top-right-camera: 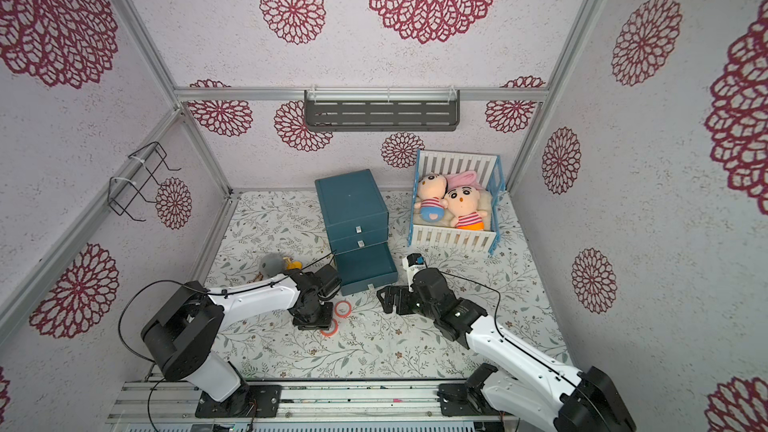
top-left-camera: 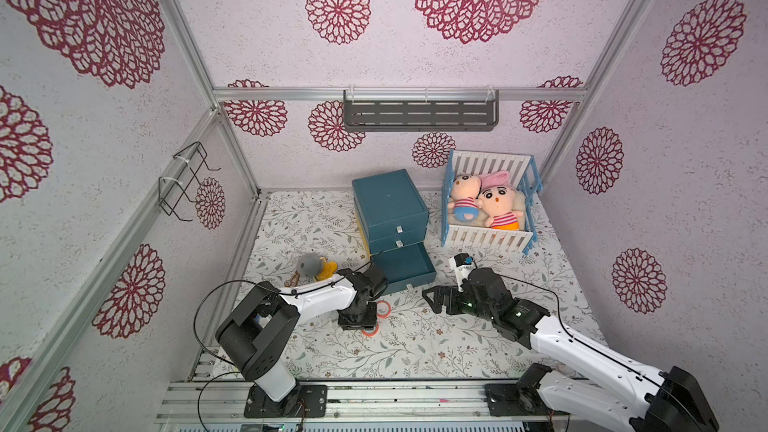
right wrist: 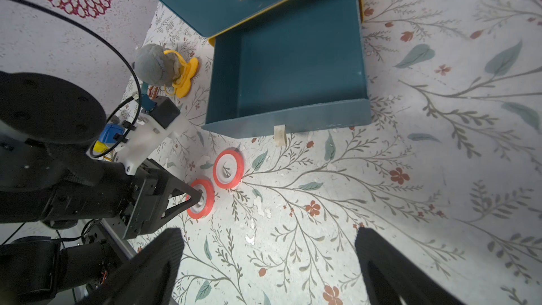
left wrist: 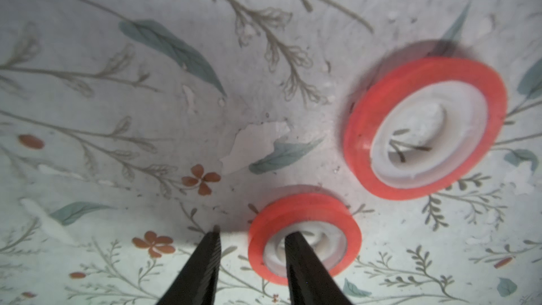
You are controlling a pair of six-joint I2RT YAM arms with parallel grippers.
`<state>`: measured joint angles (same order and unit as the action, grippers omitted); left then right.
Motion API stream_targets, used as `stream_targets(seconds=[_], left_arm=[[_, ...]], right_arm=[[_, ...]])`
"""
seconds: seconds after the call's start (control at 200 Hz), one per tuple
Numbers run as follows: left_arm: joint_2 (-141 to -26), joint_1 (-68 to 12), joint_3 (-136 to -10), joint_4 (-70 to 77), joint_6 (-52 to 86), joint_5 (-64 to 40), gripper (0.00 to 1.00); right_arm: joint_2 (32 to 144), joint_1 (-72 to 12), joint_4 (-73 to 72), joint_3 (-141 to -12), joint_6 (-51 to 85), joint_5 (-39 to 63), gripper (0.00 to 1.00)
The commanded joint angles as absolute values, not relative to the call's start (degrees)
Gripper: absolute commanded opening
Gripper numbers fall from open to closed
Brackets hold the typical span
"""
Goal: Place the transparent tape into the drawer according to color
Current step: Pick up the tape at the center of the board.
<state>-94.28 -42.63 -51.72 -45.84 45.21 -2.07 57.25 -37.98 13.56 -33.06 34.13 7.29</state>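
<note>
1. We are straddling the wall of the near tape ring (left wrist: 305,203) with the left gripper (left wrist: 252,233). One finger is dipping into the ring's hole. The other is standing outside, just beside the rim, with a sliver of mat (left wrist: 117,112) showing between, so the jaws are parted and not yet pinching.
2. This red-orange ring is lying flat on the mat with its hole upward, so there is no long axis to line up with. The grasp is turning on that one wall sitting between the fingers.
3. The second tape ring (left wrist: 434,70), also red-orange, is lying flat nearby, on the side toward the open drawer (right wrist: 322,115), which is looking empty.
4. We are holding the right gripper (right wrist: 268,230) spread wide and empty, well apart from both rings, so the left arm is the nearer one.
5. We are judging a squeeze to be due next, and the path to the drawer is passing over the second ring.
</note>
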Motion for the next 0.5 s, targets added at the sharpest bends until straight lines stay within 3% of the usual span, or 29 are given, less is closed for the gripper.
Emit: stream_targets(seconds=[0.0,0.495], left_arm=[[-95.4,-43.1,-52.2,-44.8,44.6,-2.3,0.39],[-96.6,-43.1,-53.4,-45.1,44.3,-2.8,0.1]], right_arm=[[55.9,-37.4,13.5,-32.4,35.3,6.5,0.99],[57.1,-36.8,12.9,-32.3,35.0,9.5,0.99]])
